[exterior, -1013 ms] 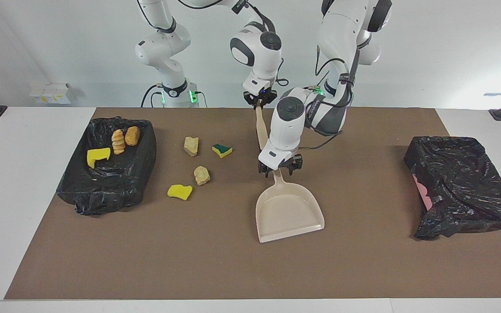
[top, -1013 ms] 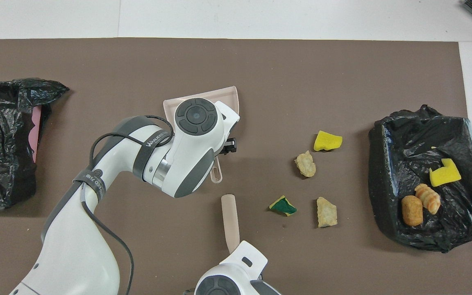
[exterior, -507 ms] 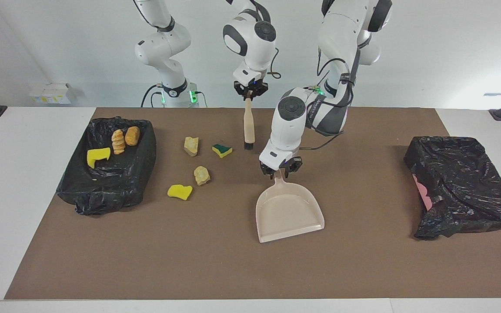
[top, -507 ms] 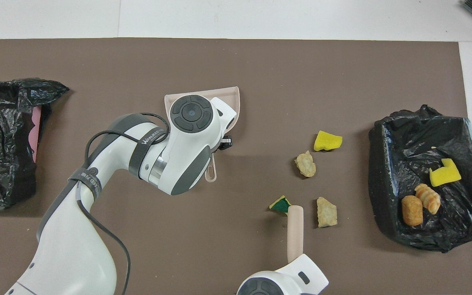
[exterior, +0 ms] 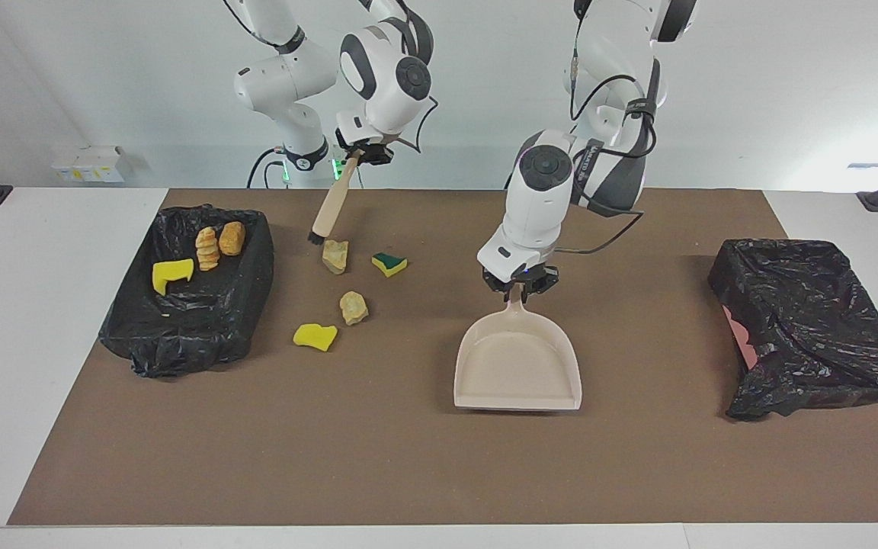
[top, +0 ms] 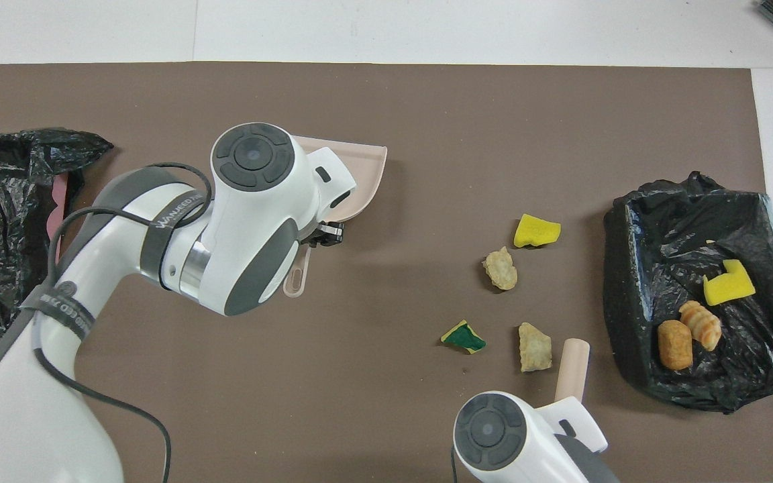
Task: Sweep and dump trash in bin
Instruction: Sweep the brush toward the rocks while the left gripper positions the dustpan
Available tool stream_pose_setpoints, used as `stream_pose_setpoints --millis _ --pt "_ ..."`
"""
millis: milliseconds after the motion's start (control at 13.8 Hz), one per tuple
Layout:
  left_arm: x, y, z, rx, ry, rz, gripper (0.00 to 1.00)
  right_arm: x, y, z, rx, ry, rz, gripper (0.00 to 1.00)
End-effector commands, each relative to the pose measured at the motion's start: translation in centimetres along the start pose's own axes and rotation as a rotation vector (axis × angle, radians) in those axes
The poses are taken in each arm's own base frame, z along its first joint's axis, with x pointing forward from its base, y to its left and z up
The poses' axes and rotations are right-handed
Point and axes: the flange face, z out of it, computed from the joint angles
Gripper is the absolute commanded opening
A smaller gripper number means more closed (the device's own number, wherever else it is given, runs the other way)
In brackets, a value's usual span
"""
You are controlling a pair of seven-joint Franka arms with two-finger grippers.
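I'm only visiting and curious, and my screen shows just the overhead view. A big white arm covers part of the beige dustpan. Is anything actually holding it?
Observer: Yes. In the facing view the left end effector is shut on the handle of the dustpan, under that white wrist.
Operator: And the beige stick near the black bin, what is it?
Observer: It's a brush. It hangs tilted, and its dark bristles point down just beside the tan lump nearest the robots.
Operator: Who holds it?
Observer: The right end effector, shut on the top of its handle.
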Motion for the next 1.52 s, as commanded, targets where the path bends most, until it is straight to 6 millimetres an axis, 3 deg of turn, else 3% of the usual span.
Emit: stream_pose_setpoints --millis 0,289,507,651,796,1013,1158,1230,1447 --pt "-1.3 -3.6 -2.7 0.014 -0.029 0.187 0.0 -0.5 1.9 2.5 0.025 0.041 0.02 0.0" --pt "-2.6 -8.7 -5.6 0.003 -0.046 0.494 0.0 0.3 1.8 4.5 0.1 0.045 0.009 0.0" --pt "-2.5 -10.4 -5.4 0.002 -0.059 0.756 0.0 0.9 0.1 5.4 0.16 0.042 0.004 0.0" --pt "-3.6 -10.5 -4.6 -0.004 -0.076 0.929 0.0 1.6 -1.0 4.8 0.229 0.07 -0.003 0.0" --pt "-6.5 -9.9 -3.2 -0.004 -0.108 1.059 0.0 3.0 -4.1 4.2 0.288 0.079 -0.007 0.0" --pt "-10.2 -5.1 0.8 0.05 -0.131 1.18 0.0 5.3 -7.7 1.4 0.319 0.076 -0.027 0.0" --pt "-11.4 -3.4 2.5 0.078 -0.126 1.234 0.0 5.7 -10.3 -0.1 0.336 0.059 -0.052 0.0" --pt "-12.0 -1.9 2.9 0.097 -0.116 1.272 0.0 5.7 -11.0 -0.5 0.35 0.05 -0.063 0.0" --pt "-12.6 -1.1 4.2 0.111 -0.093 1.255 0.0 5.7 -11.6 -1.3 0.386 0.038 -0.166 0.0"
